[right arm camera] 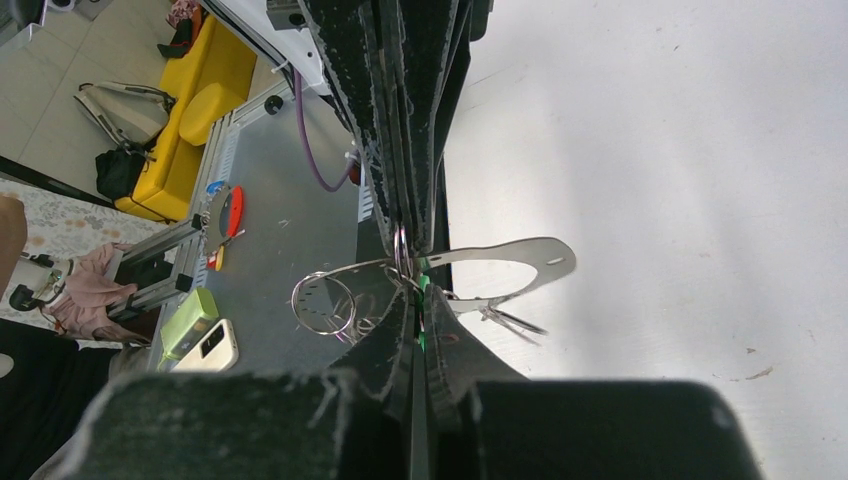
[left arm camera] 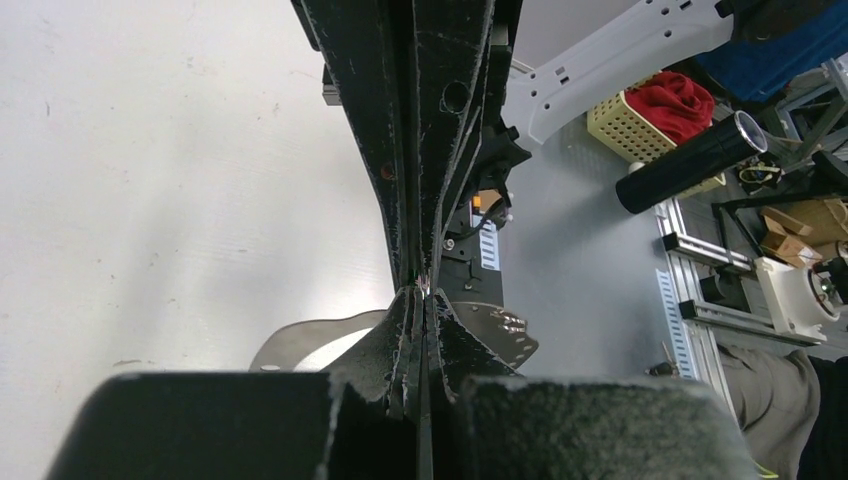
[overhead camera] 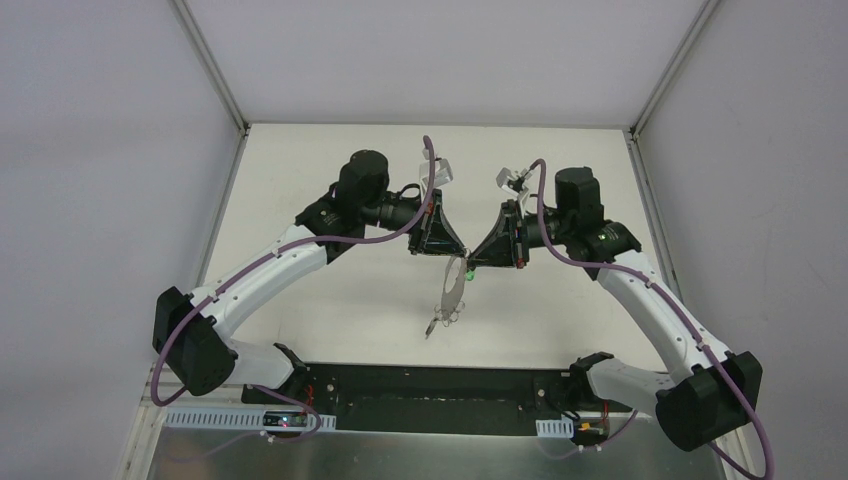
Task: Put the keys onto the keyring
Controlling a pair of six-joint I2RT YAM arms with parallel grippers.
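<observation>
A: Left gripper (left arm camera: 419,305)?
B: Clamped tight on the keyring (right arm camera: 520,252). The loop hangs in the air over the table (overhead camera: 330,300).
A: Right gripper (right arm camera: 418,300)?
B: Pinched closed on the key (right arm camera: 423,288), green head between its pads. It's tip to tip with the left gripper, right against the loop.

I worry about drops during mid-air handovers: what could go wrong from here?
1. The right gripper pinches the tiny green-headed silver key with little of it showing; it may slip and fall to the white table.
2. The left gripper holds the large thin silver keyring at one spot, so the loop could twist as the key is pushed on.
</observation>
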